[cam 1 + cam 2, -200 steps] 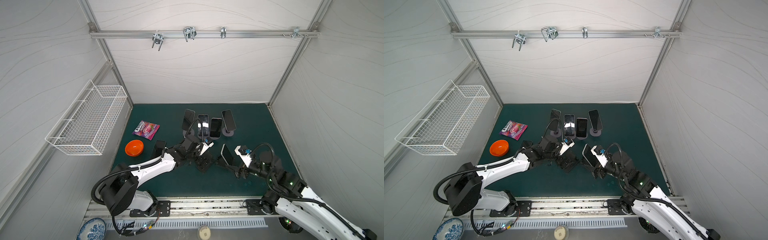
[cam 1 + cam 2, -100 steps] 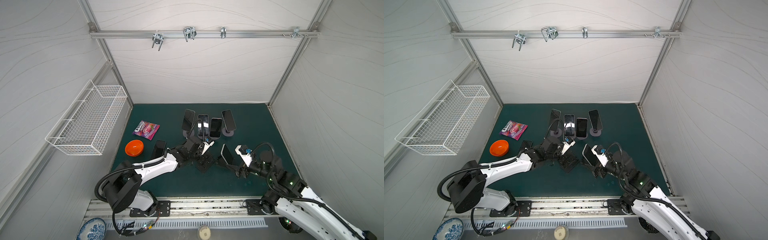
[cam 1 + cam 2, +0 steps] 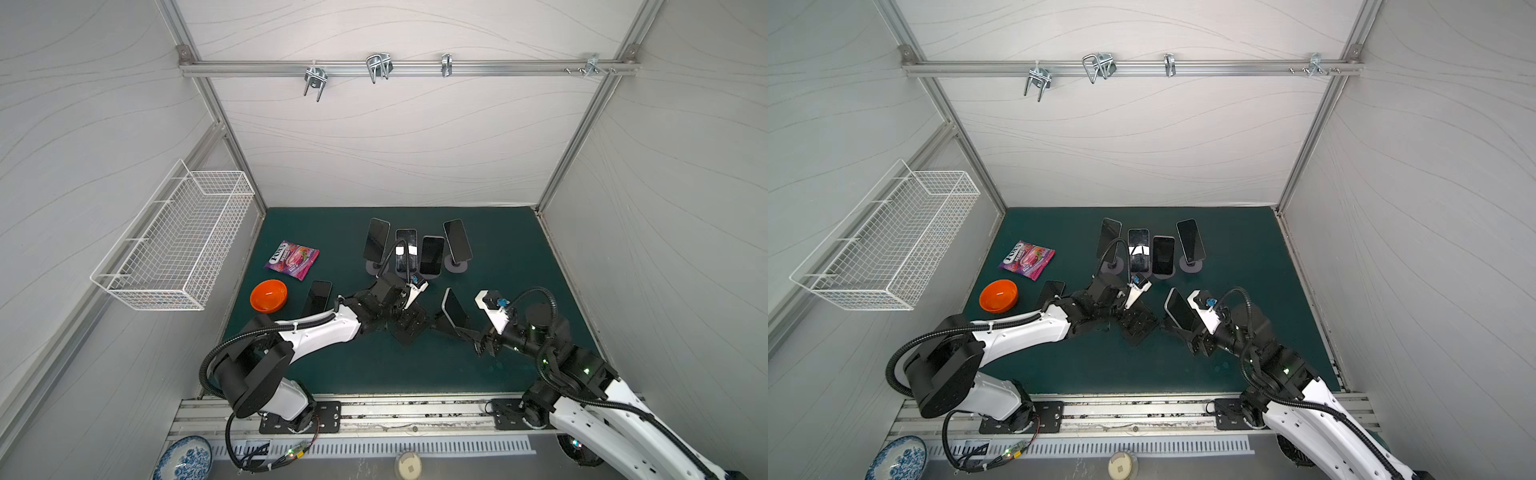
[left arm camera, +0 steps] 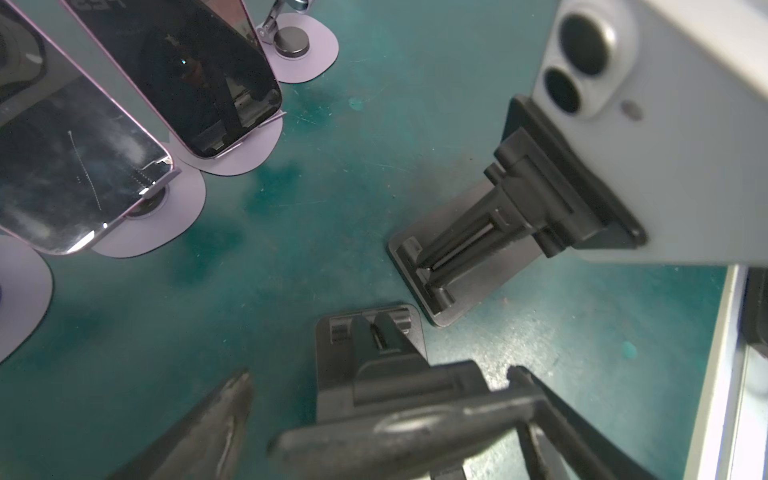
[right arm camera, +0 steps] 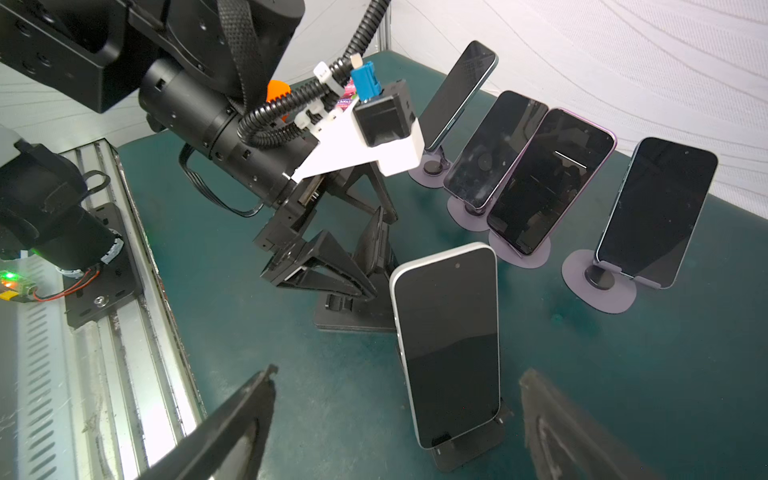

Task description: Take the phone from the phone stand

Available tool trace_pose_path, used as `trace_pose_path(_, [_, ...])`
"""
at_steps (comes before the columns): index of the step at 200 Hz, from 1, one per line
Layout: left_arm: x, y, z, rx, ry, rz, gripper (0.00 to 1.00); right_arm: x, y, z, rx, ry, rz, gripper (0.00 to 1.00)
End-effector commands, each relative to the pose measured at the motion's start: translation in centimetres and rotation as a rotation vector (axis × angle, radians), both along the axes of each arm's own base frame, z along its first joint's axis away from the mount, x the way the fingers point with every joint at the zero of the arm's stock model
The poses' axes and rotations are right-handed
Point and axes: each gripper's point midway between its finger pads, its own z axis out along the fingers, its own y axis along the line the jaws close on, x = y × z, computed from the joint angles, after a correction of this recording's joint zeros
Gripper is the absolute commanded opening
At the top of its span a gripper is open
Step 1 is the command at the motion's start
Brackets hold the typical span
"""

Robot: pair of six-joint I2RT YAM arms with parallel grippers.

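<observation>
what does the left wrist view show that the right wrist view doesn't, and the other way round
Only the left wrist view: the back of the white phone with its two lenses, and the hinge of the black stand holding it.
Only the right wrist view: that phone's dark screen, the left arm and the metal rail.
Both: the white phone, the empty black stand, the phones on purple stands and the green mat.
</observation>
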Motion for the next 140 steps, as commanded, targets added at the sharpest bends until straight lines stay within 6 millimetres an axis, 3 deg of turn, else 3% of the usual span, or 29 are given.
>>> trace_pose_path(1, [1.41, -1.6, 2.48, -0.057, -0.064, -0.002, 0.92, -0.05, 0.17, 0.34, 0.019, -0.008, 0.011, 0.93])
trace_pose_path(67, [0.74, -1.77, 2.44, -0.051, -0.054, -0.047, 0.77, -0.06, 0.28, 0.18, 0.016, -0.017, 0.025, 0.94])
trace_pose_path(140, [0.67, -1.61, 3.35, -0.058, -0.077, -0.05, 0.71, -0.41, 0.71, 0.45, 0.016, -0.026, 0.069, 0.94])
